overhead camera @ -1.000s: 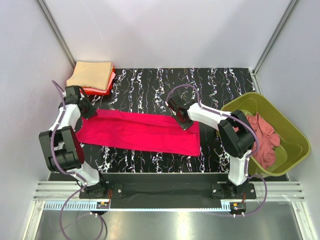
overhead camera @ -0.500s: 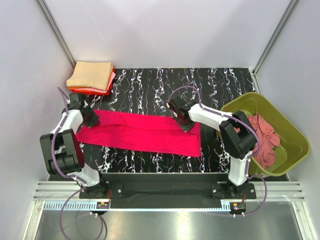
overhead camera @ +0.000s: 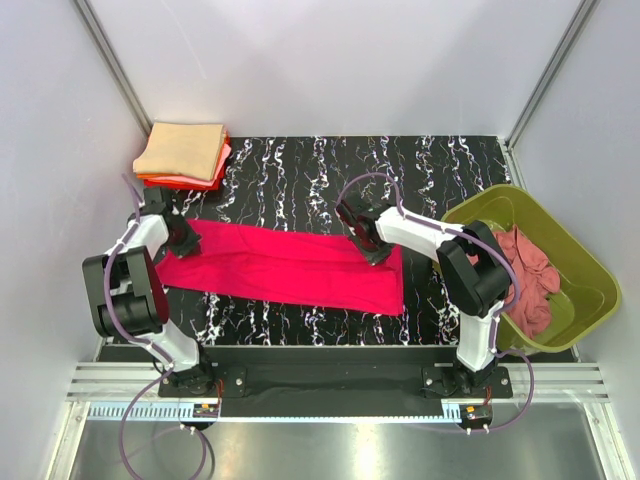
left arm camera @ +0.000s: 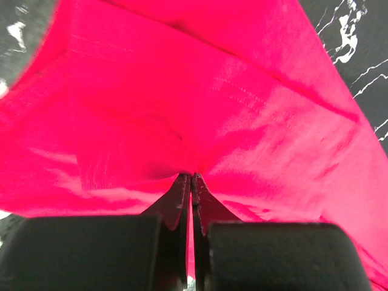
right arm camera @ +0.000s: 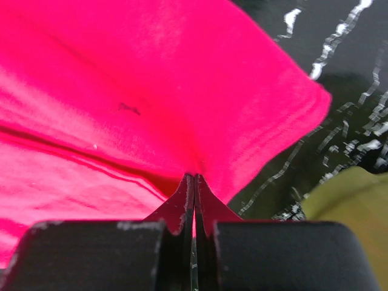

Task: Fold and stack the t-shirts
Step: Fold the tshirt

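A bright crimson-pink t-shirt [overhead camera: 285,265] lies as a long folded band across the black marbled table. My left gripper [overhead camera: 186,243] is shut on its far left corner, with the cloth [left arm camera: 200,97] pinched between the fingertips. My right gripper [overhead camera: 376,254] is shut on the far right corner, where the cloth [right arm camera: 151,109] rises into the closed tips. A stack of folded t-shirts [overhead camera: 184,154], tan on top with pink and orange-red below, sits at the back left. A dusty rose t-shirt [overhead camera: 528,272] lies crumpled in the tub.
An olive-green plastic tub [overhead camera: 575,265] stands at the table's right edge, and its rim [right arm camera: 354,200] shows in the right wrist view. Grey walls enclose the table on three sides. Bare marbled tabletop [overhead camera: 400,165] lies behind the shirt.
Both grippers have moved slightly towards the bases, carrying the shirt's far corners with them. The band's right end has shifted a little to the right and towards the front.
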Action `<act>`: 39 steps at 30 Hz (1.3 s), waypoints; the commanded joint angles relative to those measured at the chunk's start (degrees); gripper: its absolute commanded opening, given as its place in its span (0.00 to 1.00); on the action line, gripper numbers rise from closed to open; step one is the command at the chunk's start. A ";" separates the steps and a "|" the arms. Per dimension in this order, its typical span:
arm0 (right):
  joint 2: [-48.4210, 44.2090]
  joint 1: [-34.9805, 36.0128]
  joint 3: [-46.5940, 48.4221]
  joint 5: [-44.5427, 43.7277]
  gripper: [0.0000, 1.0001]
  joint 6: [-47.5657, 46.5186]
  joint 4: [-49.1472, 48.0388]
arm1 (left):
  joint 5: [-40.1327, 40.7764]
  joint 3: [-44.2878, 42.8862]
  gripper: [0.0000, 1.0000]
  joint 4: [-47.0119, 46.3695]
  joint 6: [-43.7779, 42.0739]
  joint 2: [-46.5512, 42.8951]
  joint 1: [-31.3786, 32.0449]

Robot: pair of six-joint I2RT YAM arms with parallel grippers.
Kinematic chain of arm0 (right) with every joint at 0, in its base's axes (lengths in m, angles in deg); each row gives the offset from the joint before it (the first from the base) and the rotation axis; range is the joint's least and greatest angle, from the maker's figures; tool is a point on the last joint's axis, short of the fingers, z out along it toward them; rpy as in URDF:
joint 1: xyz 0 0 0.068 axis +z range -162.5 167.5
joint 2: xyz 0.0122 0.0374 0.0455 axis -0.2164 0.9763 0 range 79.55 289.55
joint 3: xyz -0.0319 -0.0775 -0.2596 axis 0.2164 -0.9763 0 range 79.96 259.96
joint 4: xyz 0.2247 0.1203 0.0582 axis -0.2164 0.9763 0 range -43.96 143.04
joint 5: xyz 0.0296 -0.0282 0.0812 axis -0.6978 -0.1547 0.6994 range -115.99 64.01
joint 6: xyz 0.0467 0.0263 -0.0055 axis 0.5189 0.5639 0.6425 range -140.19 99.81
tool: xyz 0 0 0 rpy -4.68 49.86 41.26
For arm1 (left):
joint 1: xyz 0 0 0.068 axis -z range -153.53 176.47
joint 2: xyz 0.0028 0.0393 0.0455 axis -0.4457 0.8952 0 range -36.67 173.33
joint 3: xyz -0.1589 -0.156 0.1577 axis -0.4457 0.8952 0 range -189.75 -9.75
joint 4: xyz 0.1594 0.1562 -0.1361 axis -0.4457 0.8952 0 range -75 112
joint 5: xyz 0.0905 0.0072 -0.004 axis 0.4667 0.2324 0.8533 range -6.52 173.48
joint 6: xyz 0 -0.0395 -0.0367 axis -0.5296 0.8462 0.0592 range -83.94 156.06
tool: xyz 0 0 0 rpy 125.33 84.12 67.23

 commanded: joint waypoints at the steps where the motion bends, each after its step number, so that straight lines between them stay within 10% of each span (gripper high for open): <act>1: -0.22 0.45 3.71 -5.89 0.00 0.25 3.96 | 4.09 -5.93 0.00 2.31 -1.65 -3.29 0.15; 33: -0.31 1.33 -2.44 2.81 0.11 4.90 3.52 | 5.84 1.36 0.00 2.41 -4.99 -1.37 0.24; 39: -3.21 1.42 0.72 2.90 0.21 7.19 7.03 | 7.08 -0.49 0.32 4.08 -4.99 -3.29 0.33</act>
